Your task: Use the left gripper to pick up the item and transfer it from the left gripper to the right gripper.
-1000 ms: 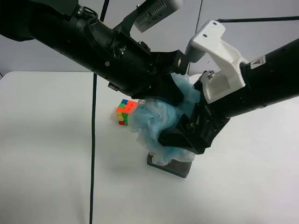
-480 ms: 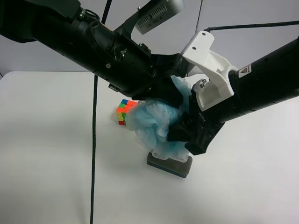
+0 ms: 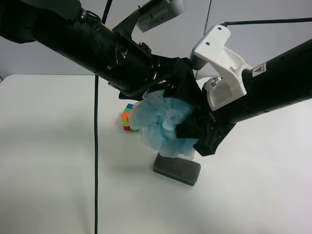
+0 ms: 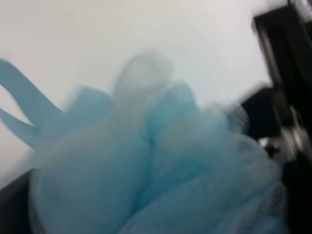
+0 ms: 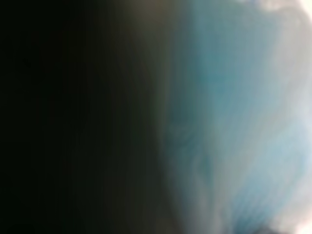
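Observation:
The item is a light blue mesh bath pouf [image 3: 158,124], held in the air between the two arms. It fills the left wrist view [image 4: 161,161]. The left gripper [image 3: 166,103], on the arm at the exterior high view's left, is shut on its top, and its fingers are hidden by mesh. The right gripper [image 3: 196,139], on the arm at that view's right, presses into the pouf's side, jaws nearly shut and closing on the mesh. The right wrist view shows only blurred blue mesh [image 5: 234,122] and darkness.
A dark rectangular sponge block [image 3: 176,169] lies on the white table [image 3: 48,170] just below the pouf. A multicoloured puzzle cube [image 3: 126,117] sits behind the pouf's left edge. A black cable [image 3: 95,146] hangs down across the table at left.
The pouf has risen off the sponge block and shifted up and left with the left arm. The right gripper has followed upward and stayed against the pouf's side.

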Controlling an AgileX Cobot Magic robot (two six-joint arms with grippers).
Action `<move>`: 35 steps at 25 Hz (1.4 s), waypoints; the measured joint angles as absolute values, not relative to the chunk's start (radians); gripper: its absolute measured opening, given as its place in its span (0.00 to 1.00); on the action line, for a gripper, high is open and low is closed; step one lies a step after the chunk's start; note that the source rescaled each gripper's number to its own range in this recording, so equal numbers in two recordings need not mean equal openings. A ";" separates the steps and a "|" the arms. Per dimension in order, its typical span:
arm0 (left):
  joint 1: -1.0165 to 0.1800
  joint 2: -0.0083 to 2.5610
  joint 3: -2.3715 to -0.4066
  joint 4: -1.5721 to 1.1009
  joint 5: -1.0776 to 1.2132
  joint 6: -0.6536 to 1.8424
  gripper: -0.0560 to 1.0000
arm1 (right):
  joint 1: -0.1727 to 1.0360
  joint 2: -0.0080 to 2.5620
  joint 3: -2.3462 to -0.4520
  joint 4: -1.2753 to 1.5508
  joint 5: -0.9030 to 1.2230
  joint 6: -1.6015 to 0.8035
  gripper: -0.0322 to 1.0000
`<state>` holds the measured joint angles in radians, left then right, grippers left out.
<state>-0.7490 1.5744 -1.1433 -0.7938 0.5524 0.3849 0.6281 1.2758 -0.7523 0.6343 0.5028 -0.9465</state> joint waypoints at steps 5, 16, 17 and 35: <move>-0.738 1.574 -1.143 -0.793 0.562 0.410 0.98 | 0.630 1.277 -0.752 0.635 0.502 -0.947 0.21; -0.547 1.511 -1.146 -0.862 0.698 0.461 1.00 | 0.631 1.288 -0.752 0.637 0.501 -0.952 0.16; -0.520 1.500 -1.146 -0.862 0.711 0.464 1.00 | 0.631 1.288 -0.752 0.637 0.501 -0.952 0.16; -0.175 1.040 -1.146 -0.386 1.044 0.323 1.00 | 0.631 1.288 -0.752 0.638 0.531 -0.950 0.10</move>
